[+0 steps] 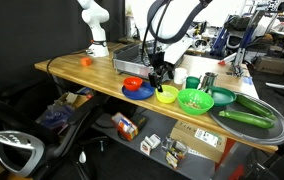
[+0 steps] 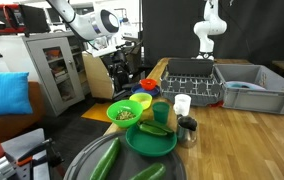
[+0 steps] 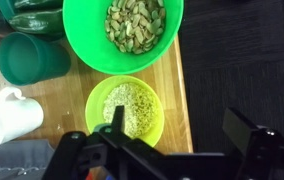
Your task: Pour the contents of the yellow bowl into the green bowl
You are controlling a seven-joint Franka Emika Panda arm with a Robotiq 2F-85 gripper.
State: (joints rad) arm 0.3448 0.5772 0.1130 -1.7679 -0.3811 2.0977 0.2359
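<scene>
While the claw (image 3: 179, 140) hangs above with its jaws wide apart and nothing held, one finger over the yellow bowl (image 3: 127, 108) of pale grains, that bowl sits at the worktop (image 3: 174, 75) edge, just beside the green bowl (image 3: 122, 35) of chunkier bits. A dark green cup (image 3: 32, 58) and a white cup (image 3: 7, 115) crowd its inner side. In an exterior view a red bowl (image 1: 132, 82) lies near its other flank.

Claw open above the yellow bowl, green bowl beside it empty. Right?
No. The green bowl is not empty: the wrist view shows pale chunky pieces in it. The claw is open above the yellow bowl, as you said.
</scene>
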